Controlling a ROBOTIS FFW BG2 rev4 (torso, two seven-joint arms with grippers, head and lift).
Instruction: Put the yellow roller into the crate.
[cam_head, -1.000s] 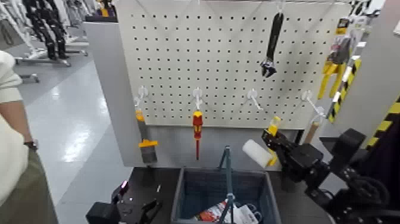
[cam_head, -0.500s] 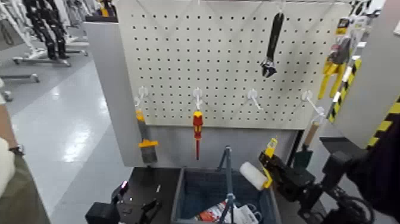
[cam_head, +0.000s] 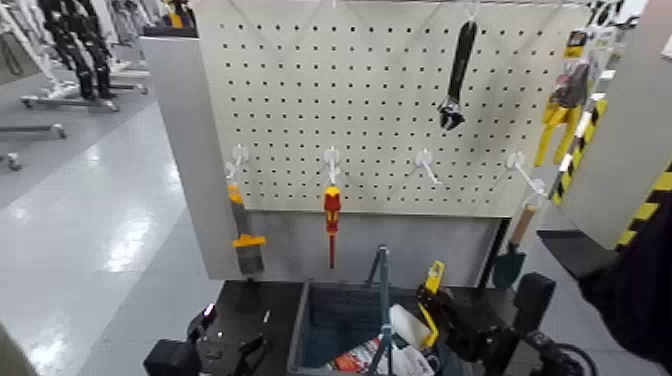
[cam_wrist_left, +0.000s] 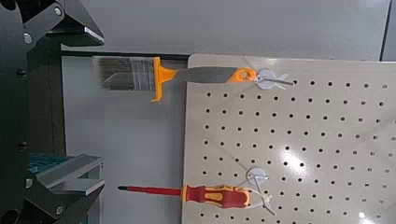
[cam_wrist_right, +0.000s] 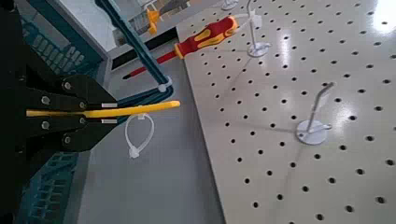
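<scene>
The right gripper (cam_head: 427, 296) was closed on the thin yellow handle of the yellow roller (cam_head: 408, 326), over the right-hand part of the crate (cam_head: 335, 288). The roller's white sleeve lay to the right of the crate's upright handle bar (cam_head: 384, 300), between that bar and the crate's right edge; whether it touched anything inside could not be told. From the right wrist, the black jaws were seen pressed together around the yellow handle, with a white loop (cam_wrist_right: 139, 137) near it. The left gripper (cam_head: 235, 352) stood to the left of the crate, over the dark worktop (cam_head: 255, 303), its jaws spread apart with nothing between them. In the crate, toward its near edge, lay a red-and-white packet (cam_head: 354, 358). Behind the crate rose the pegboard (cam_head: 370, 110). The brush (cam_head: 249, 253) with an orange band hung at its lower left corner, reaching below the bottom edge, and the red-and-yellow screwdriver (cam_head: 332, 212) hung across the same edge, left of its middle. A black wrench (cam_head: 461, 70) hung from near the top edge, right of the middle. By the lower right corner hung a trowel (cam_head: 510, 262) with a wooden grip, its dark green blade below the bottom edge.
</scene>
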